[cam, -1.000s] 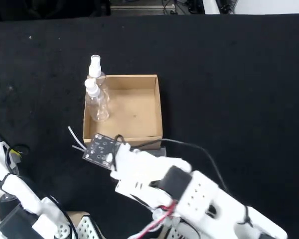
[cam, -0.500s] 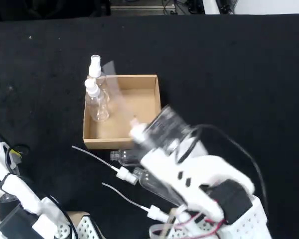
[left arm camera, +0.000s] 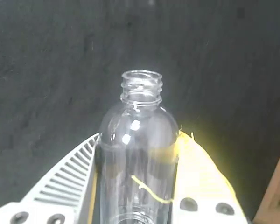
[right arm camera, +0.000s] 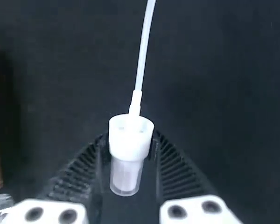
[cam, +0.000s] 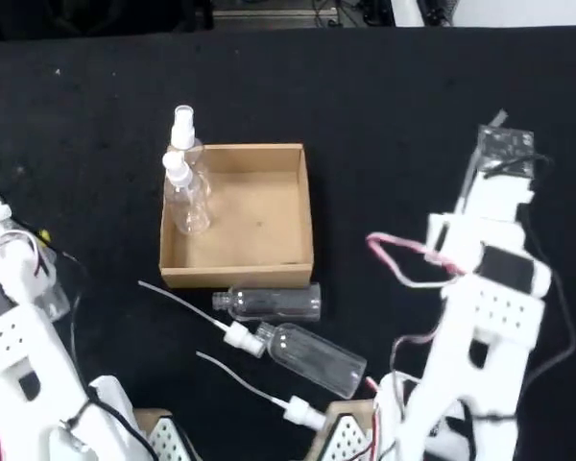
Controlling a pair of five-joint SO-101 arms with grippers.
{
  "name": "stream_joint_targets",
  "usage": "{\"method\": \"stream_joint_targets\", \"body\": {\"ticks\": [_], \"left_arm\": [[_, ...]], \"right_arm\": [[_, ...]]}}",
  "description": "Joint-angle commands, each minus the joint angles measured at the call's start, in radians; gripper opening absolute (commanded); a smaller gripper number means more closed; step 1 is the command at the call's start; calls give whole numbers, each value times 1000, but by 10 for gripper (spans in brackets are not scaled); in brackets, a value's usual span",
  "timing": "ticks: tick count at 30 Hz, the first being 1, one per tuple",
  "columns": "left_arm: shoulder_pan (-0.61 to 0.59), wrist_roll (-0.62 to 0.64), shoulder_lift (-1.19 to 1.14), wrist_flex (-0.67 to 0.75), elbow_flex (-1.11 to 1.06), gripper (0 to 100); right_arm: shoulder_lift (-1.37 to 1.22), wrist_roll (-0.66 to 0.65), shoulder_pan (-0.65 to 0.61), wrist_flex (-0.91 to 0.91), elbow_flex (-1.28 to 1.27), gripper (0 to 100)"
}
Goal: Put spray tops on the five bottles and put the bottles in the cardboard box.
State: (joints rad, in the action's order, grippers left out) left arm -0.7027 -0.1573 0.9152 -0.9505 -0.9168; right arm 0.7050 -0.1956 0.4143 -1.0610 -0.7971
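The clear bottle point(left arm camera: 139, 116) has its base cut off from view, and the dip tube point(right arm camera: 144, 51) its tip. The left gripper point(left arm camera: 139, 138) clamps this uncapped bottle, neck projecting beyond the fingertips. The right gripper point(right arm camera: 130, 138) pinches the spray top point(right arm camera: 130, 128) by its collar, tube pointing ahead. The cardboard box point(cam: 307, 206) lies between both grippers, well apart from each.

A black tabletop point(cam: 442, 86) spreads across the scene. Past its far edge lie dark cables point(cam: 357, 12) and a white surface point(cam: 528, 12).
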Motion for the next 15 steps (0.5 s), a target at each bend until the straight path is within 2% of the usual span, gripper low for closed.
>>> {"method": "stream_joint_targets", "body": {"ticks": [1, 6, 12, 15], "left_arm": [[44, 176, 115, 196, -108, 30], [93, 199, 210, 419, -285, 30], [136, 201, 325, 577, -421, 30], [128, 235, 377, 601, -490, 30]], "right_arm": [[-133, -26, 89, 49, 13, 26], [-354, -8, 153, 114, 24, 26], [-542, 298, 236, 126, 133, 28], [-579, 376, 210, 74, 176, 118]]}}
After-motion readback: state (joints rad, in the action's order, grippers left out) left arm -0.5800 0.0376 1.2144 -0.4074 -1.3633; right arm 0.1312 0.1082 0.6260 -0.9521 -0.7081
